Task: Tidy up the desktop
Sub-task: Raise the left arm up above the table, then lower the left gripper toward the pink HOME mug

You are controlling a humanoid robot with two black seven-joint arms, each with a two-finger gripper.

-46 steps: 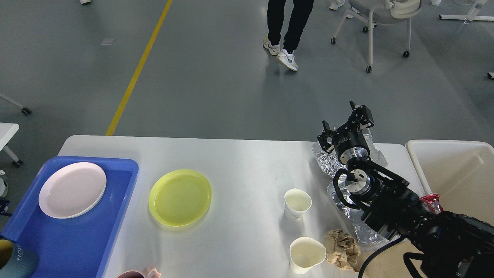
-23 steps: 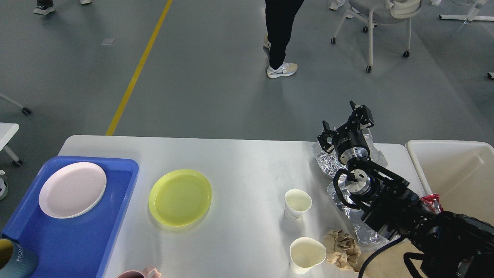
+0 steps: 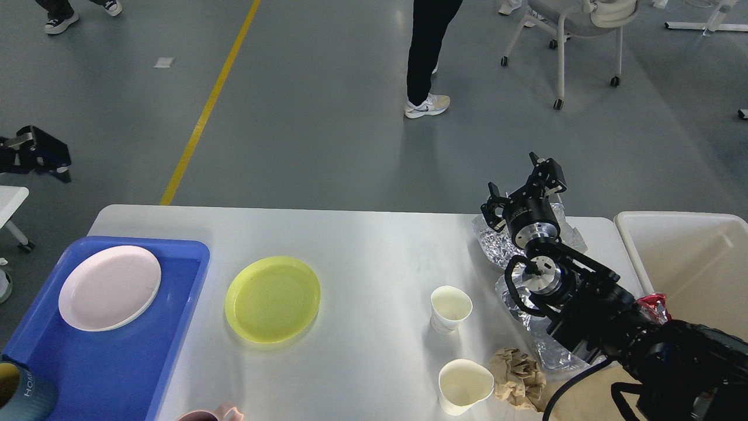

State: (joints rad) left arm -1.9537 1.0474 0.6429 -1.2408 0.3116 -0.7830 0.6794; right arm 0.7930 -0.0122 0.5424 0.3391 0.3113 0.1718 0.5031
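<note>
Glossy white round-cornered desktop [image 3: 362, 245], littered at three o'clock beneath right gripper [image 3: 524, 187], fingers spread open, holding nothing.

Single head view — high, angled down over the desktop [image 3: 362, 245]

Right gripper [image 3: 523, 188] hangs over crumpled foil [image 3: 497, 237], fingers [image 3: 549, 174] spread. Worktop [image 3: 368, 245] has a yellow plate [image 3: 272, 299], two paper cups [image 3: 450, 308], blue tray [image 3: 111, 356].
</note>
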